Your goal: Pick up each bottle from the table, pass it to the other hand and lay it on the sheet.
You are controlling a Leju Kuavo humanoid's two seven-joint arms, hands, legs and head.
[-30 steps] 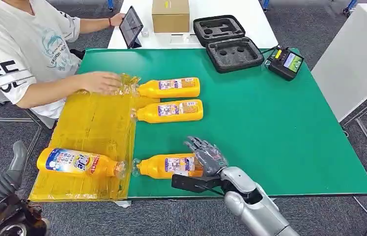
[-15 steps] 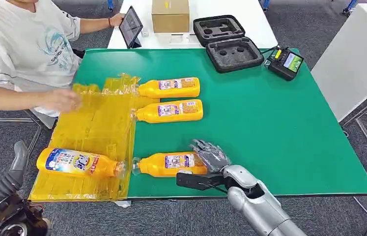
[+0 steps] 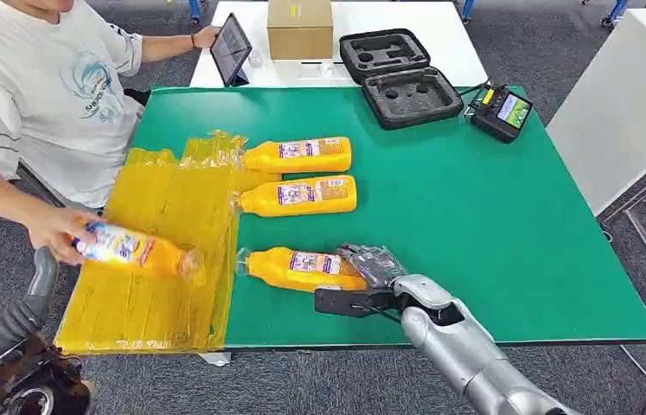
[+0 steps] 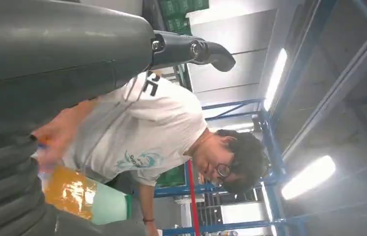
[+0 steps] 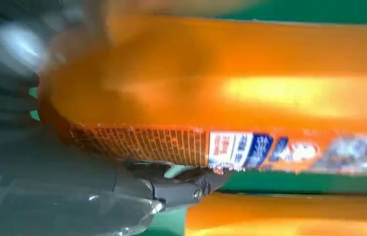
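Observation:
My right hand [image 3: 373,270] grips the base end of an orange bottle [image 3: 297,268] near the table's front edge, its neck pointing at the yellow sheet [image 3: 159,298]. Close up, that bottle [image 5: 230,93] lies across my palm with the thumb [image 5: 181,189] under it. Two more orange bottles [image 3: 297,155] [image 3: 297,195] lie side by side further back, beside the sheet. A person's hand holds a fourth bottle [image 3: 129,249] just above the sheet's left side. My left hand [image 4: 48,59] is raised beside the table, holding nothing, thumb stretched out.
The person [image 3: 34,95] sits at the table's left edge. A tablet [image 3: 230,45], a cardboard box [image 3: 300,26], an open foam-lined case [image 3: 401,76] and a small controller [image 3: 501,111] stand along the far side. A white table [image 3: 630,95] stands to the right.
The person's hand left the sheet's far edge and lifted the bottle off the sheet's near left. My right hand closed on the near bottle and shifted it slightly away from the front edge.

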